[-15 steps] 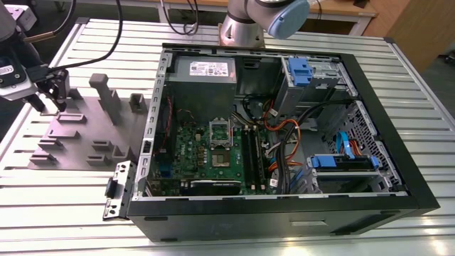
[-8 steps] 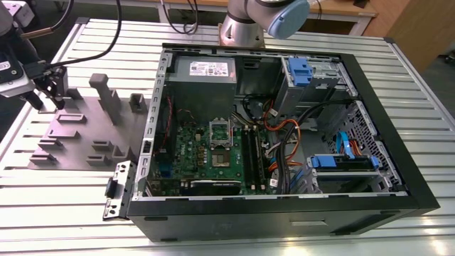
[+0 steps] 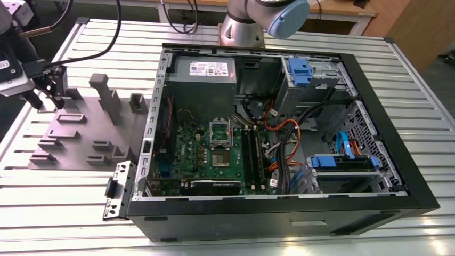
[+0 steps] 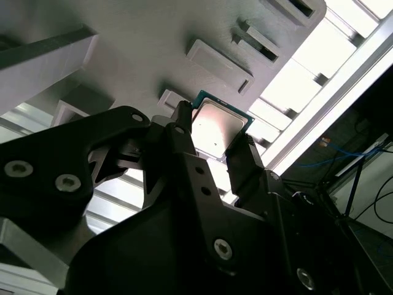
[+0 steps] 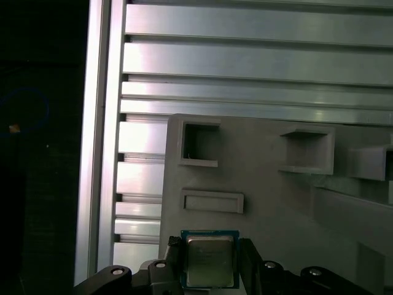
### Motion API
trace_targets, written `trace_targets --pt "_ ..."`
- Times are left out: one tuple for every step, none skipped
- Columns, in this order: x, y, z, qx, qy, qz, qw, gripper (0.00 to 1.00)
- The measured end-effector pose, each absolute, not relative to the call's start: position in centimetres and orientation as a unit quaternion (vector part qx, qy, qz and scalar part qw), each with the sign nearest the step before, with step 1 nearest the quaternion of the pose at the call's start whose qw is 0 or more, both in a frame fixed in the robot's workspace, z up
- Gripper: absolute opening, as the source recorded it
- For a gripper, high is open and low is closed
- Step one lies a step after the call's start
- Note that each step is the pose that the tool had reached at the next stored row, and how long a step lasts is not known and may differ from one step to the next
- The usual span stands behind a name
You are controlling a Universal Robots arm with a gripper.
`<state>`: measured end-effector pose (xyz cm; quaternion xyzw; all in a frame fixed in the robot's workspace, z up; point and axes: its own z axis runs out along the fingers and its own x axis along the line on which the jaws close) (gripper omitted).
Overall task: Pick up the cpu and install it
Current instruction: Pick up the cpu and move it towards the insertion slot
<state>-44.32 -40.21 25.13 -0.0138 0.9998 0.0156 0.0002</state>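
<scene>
The cpu (image 4: 216, 130), a small square chip with a dull silver top and a green rim, sits between my gripper's (image 4: 215, 140) two black fingers, which press on its opposite edges. In the first wrist view the cpu (image 5: 210, 259) and gripper (image 5: 210, 265) hang over the grey fixture plate (image 5: 264, 184). In the exterior view the gripper (image 3: 41, 98) is at the far left, above the back corner of that plate (image 3: 78, 133). The motherboard's silver socket frame (image 3: 221, 140) lies inside the open computer case, well to the exterior view's right of the gripper.
Grey upright blocks (image 3: 106, 96) and shallow pockets rise from the fixture plate. The black open case (image 3: 284, 213) has tall walls, cables (image 3: 284, 144), blue drive brackets (image 3: 299, 72) and a power supply (image 3: 202, 72). Everything rests on a slatted aluminium table (image 3: 64, 213).
</scene>
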Motion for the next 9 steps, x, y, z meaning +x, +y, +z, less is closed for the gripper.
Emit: trace_targets --pt "-44.32 -40.21 25.15 -0.014 1.0 0.016 0.0 0.47" --pt "-44.32 -40.21 25.16 -0.014 1.0 0.016 0.0 0.47" --pt "-44.32 -40.21 25.18 -0.014 1.0 0.016 0.0 0.47" --pt "-44.31 -40.21 25.18 -0.014 1.0 0.016 0.0 0.47" --pt "-44.32 -40.21 25.19 -0.014 1.0 0.016 0.0 0.47" --pt "-44.32 -40.21 25.32 -0.014 1.0 0.015 0.0 0.47" --pt "-44.32 -40.21 25.36 -0.014 1.0 0.015 0.0 0.47" --pt "-44.32 -40.21 25.36 -0.014 1.0 0.015 0.0 0.47" --pt "-44.32 -40.21 25.36 -0.014 1.0 0.015 0.0 0.47"
